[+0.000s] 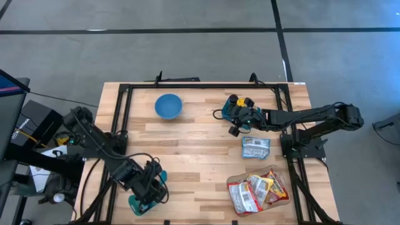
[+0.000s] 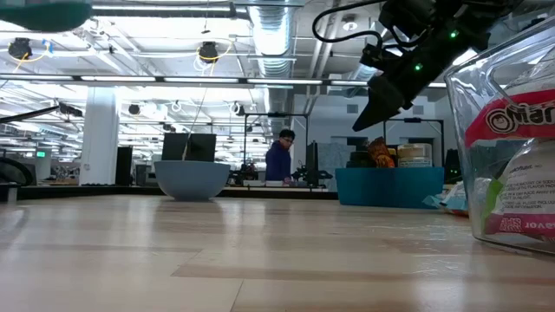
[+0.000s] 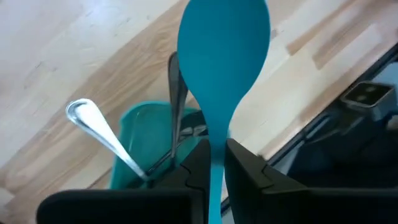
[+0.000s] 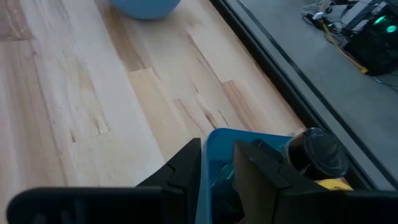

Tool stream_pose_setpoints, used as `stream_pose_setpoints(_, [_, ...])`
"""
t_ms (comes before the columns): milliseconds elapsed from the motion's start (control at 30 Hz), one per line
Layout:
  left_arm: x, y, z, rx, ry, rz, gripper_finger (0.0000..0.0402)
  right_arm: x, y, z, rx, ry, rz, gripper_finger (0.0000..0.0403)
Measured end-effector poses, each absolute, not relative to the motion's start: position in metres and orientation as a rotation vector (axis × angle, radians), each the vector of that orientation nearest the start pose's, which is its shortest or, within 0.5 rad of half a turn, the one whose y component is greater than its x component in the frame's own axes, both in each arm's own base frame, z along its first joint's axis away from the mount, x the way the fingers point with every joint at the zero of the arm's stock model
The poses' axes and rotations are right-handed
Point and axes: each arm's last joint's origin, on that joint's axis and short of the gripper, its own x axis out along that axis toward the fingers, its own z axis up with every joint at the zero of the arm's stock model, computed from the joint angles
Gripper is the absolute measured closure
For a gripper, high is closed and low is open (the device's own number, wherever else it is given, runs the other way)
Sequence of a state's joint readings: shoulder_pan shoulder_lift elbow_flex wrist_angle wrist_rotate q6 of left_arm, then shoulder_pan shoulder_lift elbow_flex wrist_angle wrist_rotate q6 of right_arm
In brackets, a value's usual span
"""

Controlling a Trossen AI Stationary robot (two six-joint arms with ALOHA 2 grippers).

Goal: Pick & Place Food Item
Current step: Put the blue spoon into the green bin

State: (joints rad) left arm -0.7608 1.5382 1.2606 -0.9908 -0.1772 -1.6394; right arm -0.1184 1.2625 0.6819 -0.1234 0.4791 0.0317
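My left gripper [image 3: 213, 163] is clamped on the handle of a teal spoon [image 3: 224, 56], held above a teal utensil cup [image 1: 139, 201] with metal cutlery [image 3: 99, 130] at the table's near left corner. Near right, a clear container [image 2: 512, 147] of snack packets [image 1: 258, 190] shows partial red lettering (I can't read it whole); a silvery packet [image 1: 255, 148] lies just beyond. My right gripper [image 4: 216, 163], arm stretched out over the far right, hovers above a blue bin [image 4: 249, 142], jaws narrowly parted and empty. The blue bowl [image 1: 168, 105] sits far left-centre.
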Motion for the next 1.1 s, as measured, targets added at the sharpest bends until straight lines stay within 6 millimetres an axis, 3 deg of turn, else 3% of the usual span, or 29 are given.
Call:
stream_pose_setpoints(400, [0.200,-0.218,0.243,-0.742,1.217,0.625,0.0376,0.246,-0.042,0.210,-0.076,0.688,-0.577,0.0316])
stream_pose_setpoints(700, [0.206,-0.224,0.225,-0.684,1.207,0.667,0.0376,0.246,-0.042,0.210,-0.074,0.685,-0.578,0.0316])
stream_pose_setpoints(1100, [0.204,-0.223,0.215,-0.740,1.147,0.741,0.0376,0.246,-0.042,0.210,-0.074,0.686,-0.578,0.0316])
